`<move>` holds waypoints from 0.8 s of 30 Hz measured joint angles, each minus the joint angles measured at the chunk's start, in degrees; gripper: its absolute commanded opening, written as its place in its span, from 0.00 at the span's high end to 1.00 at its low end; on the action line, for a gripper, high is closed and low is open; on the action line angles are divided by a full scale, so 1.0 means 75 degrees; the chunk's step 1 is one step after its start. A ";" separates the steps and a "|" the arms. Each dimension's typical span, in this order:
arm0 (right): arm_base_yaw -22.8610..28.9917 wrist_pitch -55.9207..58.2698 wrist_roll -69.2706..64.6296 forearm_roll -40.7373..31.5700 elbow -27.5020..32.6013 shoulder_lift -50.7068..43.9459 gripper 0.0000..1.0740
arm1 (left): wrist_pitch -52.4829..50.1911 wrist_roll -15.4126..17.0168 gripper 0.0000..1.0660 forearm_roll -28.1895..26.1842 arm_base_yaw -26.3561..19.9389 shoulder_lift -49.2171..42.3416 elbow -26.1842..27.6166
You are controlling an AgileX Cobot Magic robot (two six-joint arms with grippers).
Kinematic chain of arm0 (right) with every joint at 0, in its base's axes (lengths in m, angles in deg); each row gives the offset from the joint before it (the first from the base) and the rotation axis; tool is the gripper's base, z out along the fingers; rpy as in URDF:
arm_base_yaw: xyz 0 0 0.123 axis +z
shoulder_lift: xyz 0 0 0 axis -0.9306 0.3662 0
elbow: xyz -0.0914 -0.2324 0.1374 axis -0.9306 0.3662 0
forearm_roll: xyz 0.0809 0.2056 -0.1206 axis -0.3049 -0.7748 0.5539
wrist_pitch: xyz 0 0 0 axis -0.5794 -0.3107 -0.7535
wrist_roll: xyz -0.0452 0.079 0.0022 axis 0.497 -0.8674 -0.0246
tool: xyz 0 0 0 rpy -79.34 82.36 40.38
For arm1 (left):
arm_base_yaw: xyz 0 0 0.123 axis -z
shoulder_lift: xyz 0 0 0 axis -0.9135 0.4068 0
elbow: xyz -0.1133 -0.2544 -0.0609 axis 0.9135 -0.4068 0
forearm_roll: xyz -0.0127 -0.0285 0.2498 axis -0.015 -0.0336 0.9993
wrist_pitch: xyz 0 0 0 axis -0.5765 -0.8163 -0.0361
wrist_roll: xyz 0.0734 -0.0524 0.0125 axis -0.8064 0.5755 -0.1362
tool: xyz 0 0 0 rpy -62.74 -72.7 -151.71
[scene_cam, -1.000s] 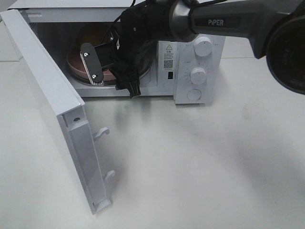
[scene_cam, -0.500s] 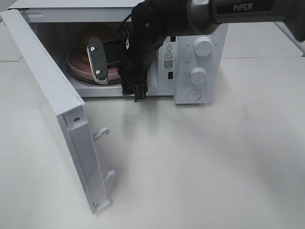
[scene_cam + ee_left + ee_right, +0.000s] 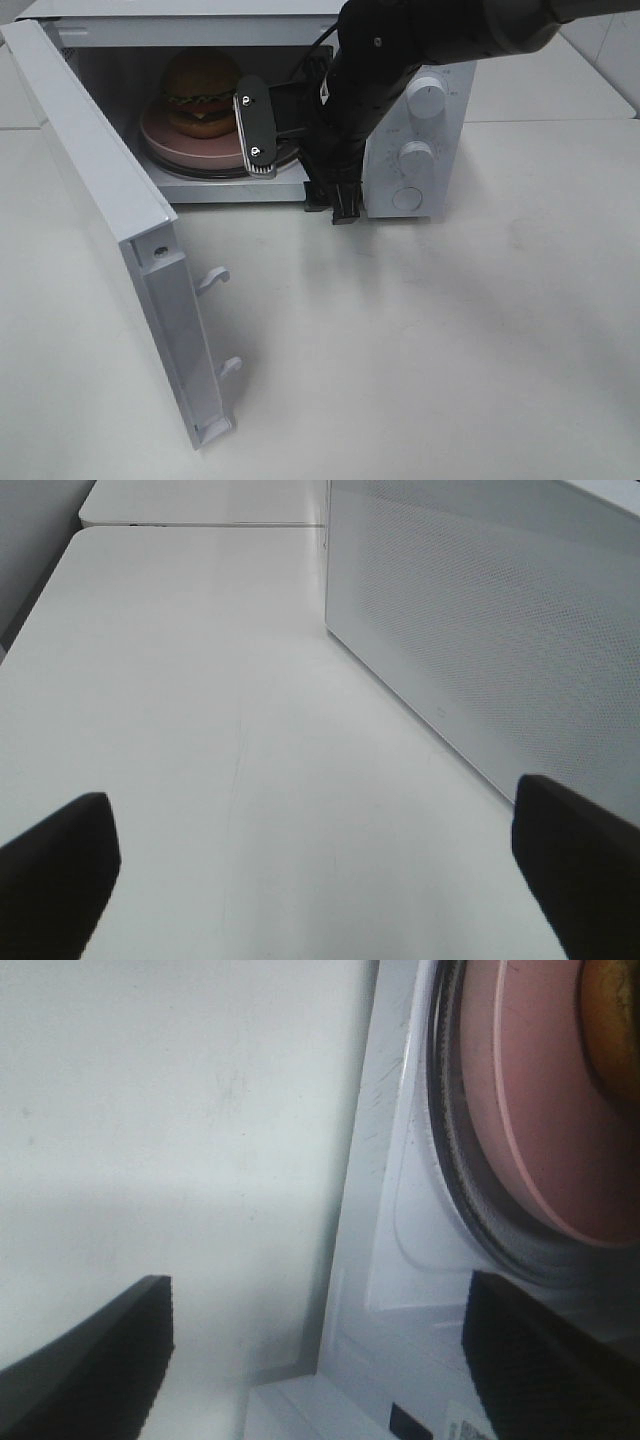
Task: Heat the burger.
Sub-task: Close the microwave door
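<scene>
Both sets of jaws gape wide, clear of the burger [image 3: 203,90].

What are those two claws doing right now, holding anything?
Left gripper: open, holding nothing.
Right gripper: open, holding nothing; the burger sits on the plate in the microwave.

A plain matte white desk [image 3: 420,340] spreads out below and in front of the right claw [image 3: 258,125]. It is lit softly and evenly, with broad, blurred grey shadows [image 3: 560,260] lying on it below and to the right of that claw. Further right of the claw a thin dark seam [image 3: 560,122] crosses the top where another white slab joins. Ahead of the left claw [image 3: 320,880] the same white top runs to a similar joint line [image 3: 200,526] and a second white panel [image 3: 200,500], with a plain grey surface [image 3: 30,550] past the side edge, wall or floor unclear.
</scene>
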 measured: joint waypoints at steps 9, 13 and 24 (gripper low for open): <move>0.0000 -0.0183 -0.0466 0.0031 0.0909 -0.0863 0.27 | 0.0000 0.0000 0.06 0.0000 0.0000 0.0000 0.0000; 0.0000 -0.0183 -0.0756 0.0023 0.1451 -0.1421 0.28 | 0.0000 0.0000 0.06 0.0000 0.0000 0.0000 0.0000; 0.0000 -0.0115 -0.1681 0.0084 0.2697 -0.2804 0.29 | 0.0000 0.0000 0.06 0.0000 0.0000 0.0000 0.0000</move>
